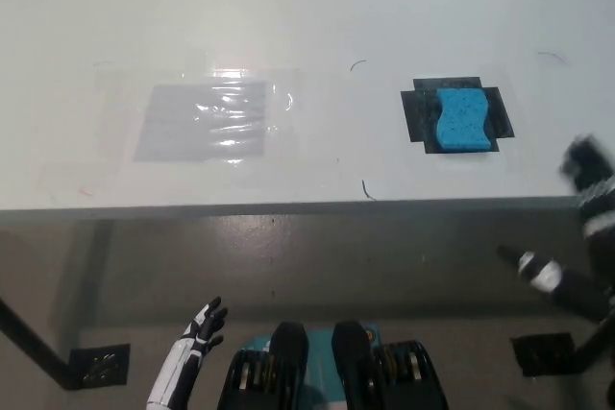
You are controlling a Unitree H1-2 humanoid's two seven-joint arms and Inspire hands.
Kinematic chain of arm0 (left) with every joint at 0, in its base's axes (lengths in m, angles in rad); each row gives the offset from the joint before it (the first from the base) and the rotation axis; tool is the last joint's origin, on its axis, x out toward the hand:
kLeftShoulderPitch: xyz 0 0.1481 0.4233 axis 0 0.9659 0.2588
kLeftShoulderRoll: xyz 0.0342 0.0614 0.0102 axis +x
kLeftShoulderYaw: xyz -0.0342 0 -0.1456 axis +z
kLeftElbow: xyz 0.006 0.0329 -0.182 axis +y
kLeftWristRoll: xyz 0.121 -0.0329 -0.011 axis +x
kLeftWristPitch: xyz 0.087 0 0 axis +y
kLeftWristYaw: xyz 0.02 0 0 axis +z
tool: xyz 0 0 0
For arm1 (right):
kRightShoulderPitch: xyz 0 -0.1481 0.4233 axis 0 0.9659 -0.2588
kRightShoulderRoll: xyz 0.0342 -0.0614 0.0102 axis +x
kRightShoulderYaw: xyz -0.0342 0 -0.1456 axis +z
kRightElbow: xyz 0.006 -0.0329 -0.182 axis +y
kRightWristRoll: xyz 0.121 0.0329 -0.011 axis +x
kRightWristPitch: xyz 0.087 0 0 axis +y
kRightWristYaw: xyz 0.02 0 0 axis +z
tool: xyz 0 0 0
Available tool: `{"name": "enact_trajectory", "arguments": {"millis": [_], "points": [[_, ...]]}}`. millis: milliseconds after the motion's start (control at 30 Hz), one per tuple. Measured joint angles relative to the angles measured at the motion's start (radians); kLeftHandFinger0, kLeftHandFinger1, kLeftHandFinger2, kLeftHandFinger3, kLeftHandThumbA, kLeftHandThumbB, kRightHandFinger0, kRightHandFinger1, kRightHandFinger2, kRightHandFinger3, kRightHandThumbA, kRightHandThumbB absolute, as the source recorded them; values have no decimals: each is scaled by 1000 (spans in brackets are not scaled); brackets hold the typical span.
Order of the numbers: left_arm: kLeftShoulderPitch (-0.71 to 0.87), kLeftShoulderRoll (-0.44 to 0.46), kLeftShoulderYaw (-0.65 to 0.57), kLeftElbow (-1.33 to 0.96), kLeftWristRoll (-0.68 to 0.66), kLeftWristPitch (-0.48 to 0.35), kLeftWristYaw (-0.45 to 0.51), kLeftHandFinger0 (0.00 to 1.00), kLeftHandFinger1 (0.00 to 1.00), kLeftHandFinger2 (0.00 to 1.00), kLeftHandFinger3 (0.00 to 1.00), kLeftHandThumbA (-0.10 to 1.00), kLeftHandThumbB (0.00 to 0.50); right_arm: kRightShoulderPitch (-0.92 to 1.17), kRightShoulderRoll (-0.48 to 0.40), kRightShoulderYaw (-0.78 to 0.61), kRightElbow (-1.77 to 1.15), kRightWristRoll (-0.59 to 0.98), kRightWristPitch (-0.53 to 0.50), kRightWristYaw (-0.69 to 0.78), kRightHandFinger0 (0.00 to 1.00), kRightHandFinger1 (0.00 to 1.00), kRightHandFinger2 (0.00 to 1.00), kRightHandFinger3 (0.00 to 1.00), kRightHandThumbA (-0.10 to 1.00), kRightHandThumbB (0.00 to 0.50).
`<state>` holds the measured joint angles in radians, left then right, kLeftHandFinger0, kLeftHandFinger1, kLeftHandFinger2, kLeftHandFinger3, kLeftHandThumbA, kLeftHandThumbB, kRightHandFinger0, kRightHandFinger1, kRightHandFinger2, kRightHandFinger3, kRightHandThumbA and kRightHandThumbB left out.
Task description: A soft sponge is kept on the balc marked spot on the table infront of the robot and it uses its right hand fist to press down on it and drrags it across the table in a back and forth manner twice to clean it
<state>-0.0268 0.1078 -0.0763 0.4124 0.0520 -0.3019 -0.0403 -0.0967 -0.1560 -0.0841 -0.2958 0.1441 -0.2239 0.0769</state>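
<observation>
A blue sponge (459, 121) with wavy sides lies on a black marked spot (417, 114) on the white table (317, 36), toward the right. My black right hand (588, 175) is at the picture's right edge, blurred, just past the table's front edge and to the right of the sponge, not touching it. Its fingers are too blurred to read. My white left hand (204, 325) hangs low at the lower left, below the table's edge, fingers apart and holding nothing.
A grey rectangle under shiny clear film (207, 120) lies flat on the table's left part. The table's front edge (288, 206) crosses the picture. Below it are the floor and black floor marks (98, 367).
</observation>
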Motion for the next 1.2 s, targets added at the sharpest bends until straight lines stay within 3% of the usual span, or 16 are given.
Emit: {"name": "enact_trajectory", "arguments": {"millis": [67, 100, 133, 200, 233, 267, 300, 333, 367, 400, 433, 667, 767, 933, 1167, 1200], "points": [[-1, 0, 0, 2, 1, 0, 0, 1000, 1000, 1000, 1000, 1000, 440, -62, -22, -27, -64, 16, 26, -11, 1000, 1000, 1000, 1000, 1000, 339], [-2, 0, 0, 3, 1, 0, 0, 1000, 1000, 1000, 1000, 1000, 441, -94, -33, -38, -87, 24, 38, -16, 1000, 1000, 1000, 1000, 1000, 258], [-3, 0, 0, 5, 1, 0, 0, 1000, 1000, 1000, 1000, 1000, 447, -149, -49, -53, -109, 36, 51, -21, 1000, 1000, 1000, 1000, 1000, 308], [-6, 0, 0, 6, 1, 0, 0, 1000, 1000, 1000, 1000, 1000, 453, -242, -75, -74, -121, 52, 81, -32, 1000, 1000, 1000, 1000, 1000, 325], [-7, 0, 0, 6, 1, 0, 0, 1000, 1000, 1000, 1000, 1000, 452, -284, -82, -81, -121, 61, 95, -38, 834, 882, 929, 938, 1000, 297], [-8, 0, 0, 6, 1, 0, 0, 1000, 1000, 1000, 1000, 1000, 447, -325, -87, -87, -121, 69, 109, -43, 550, 564, 613, 668, 1000, 247], [-9, 0, 0, 6, 1, 0, 0, 1000, 1000, 1000, 1000, 1000, 444, -376, -90, -94, -121, 79, 126, -50, 146, 158, 196, 250, 1000, 244], [-9, 0, -1, 6, 1, 0, 0, 1000, 1000, 1000, 1000, 1000, 444, -423, -93, -100, -117, 88, 144, -56, 29, 32, 41, 102, 1000, 228], [-10, 0, -1, 6, 1, 0, 0, 1000, 1000, 1000, 1000, 1000, 447, -440, -93, -101, -115, 93, 152, -57, 1, 1, 2, 4, 1000, 217], [-11, 0, -1, 7, 2, 0, 0, 1000, 1000, 1000, 1000, 1000, 439, -490, -94, -103, -102, 103, 171, -60, 0, 0, 0, 0, 1000, 251], [-12, 0, -1, 7, 2, -1, 0, 1000, 1000, 1000, 1000, 1000, 433, -530, -95, -104, -91, 108, 187, -62, 6, 0, 0, 0, 1000, 207], [-19, 1, -4, 9, 5, -12, 0, 1000, 1000, 1000, 1000, 1000, 428, -794, -82, -100, 167, 135, 290, -72, 0, 0, 0, 0, 1000, 181], [-21, 1, -7, 9, 8, -17, 0, 1000, 1000, 1000, 1000, 1000, 432, -875, -73, -91, 326, 132, 295, -74, 0, 0, 0, 0, 1000, 191], [-21, 1, -11, 11, 16, -23, 0, 1000, 1000, 1000, 1000, 1000, 406, -955, -52, -67, 583, 116, 293, -78, 0, 0, 0, 0, 1000, 142], [-21, 1, -18, 16, 22, -36, 1, 1000, 1000, 1000, 1000, 1000, 398, -1034, -31, -49, 970, 98, 275, -86, 0, 0, 0, 0, 1000, 141], [-21, 1, -18, 16, 23, -37, 1, 1000, 1000, 1000, 1000, 1000, 399, -1039, -29, -48, 1006, 98, 273, -87, 0, 0, 0, 0, 1000, 116]]}}
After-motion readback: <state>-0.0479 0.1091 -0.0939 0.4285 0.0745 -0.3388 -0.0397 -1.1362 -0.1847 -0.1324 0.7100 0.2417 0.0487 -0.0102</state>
